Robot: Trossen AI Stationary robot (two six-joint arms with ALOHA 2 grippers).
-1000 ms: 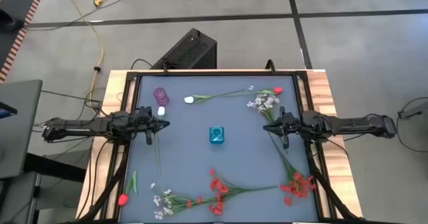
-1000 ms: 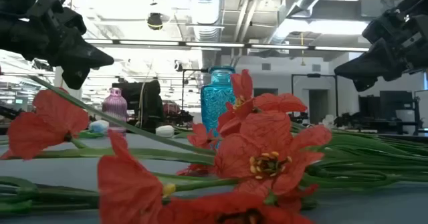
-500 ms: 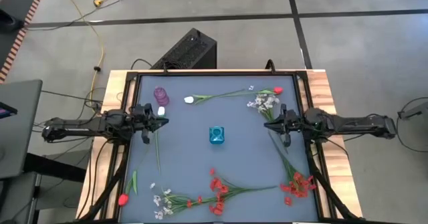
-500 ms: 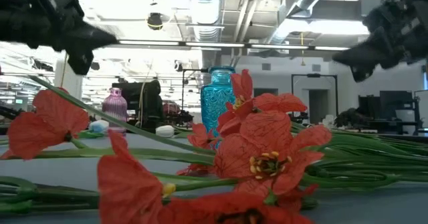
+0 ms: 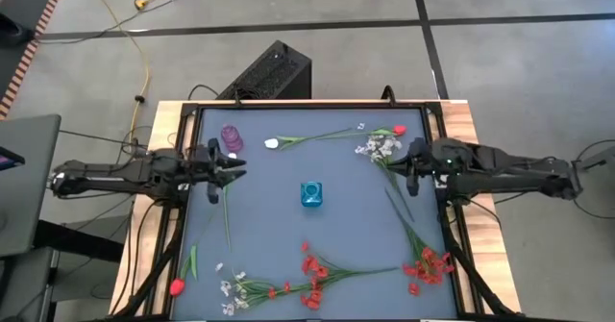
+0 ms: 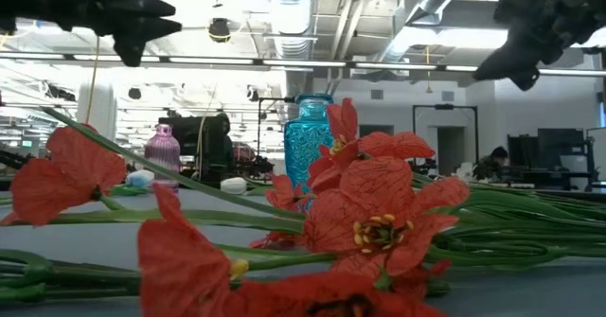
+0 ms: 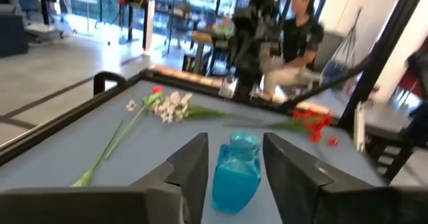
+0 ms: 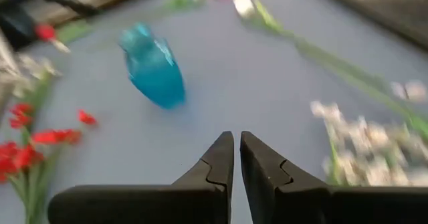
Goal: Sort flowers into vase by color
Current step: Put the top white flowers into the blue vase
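Note:
Red-bloomed flowers [image 5: 312, 272] and white sprays [image 5: 231, 288] lie along the table's near edge. More white sprays [image 5: 380, 149] and a red-tipped stem [image 5: 332, 136] lie at the far side. A blue vase [image 5: 310, 194] stands mid-table and a pink vase [image 5: 232, 136] at the far left. My left gripper [image 7: 234, 138] hovers open at the left, above the far end of a white-bloomed green stem [image 5: 227, 216] that lies flat; it points at the blue vase [image 7: 235, 174]. My right gripper [image 8: 235, 138] hovers shut and empty by the far-right white sprays.
Red flowers [image 5: 428, 262] with long stems lie at the near right, and one red bloom [image 5: 178, 286] at the near left. A white bloom [image 5: 231, 159] lies beside the pink vase. A dark raised frame [image 5: 307, 106] rims the table. Bare table surface surrounds the blue vase.
My left gripper has opened and risen well above the table; the green stem below it lies where it was. My right gripper has also risen, moving a little toward the far right, and stays shut.

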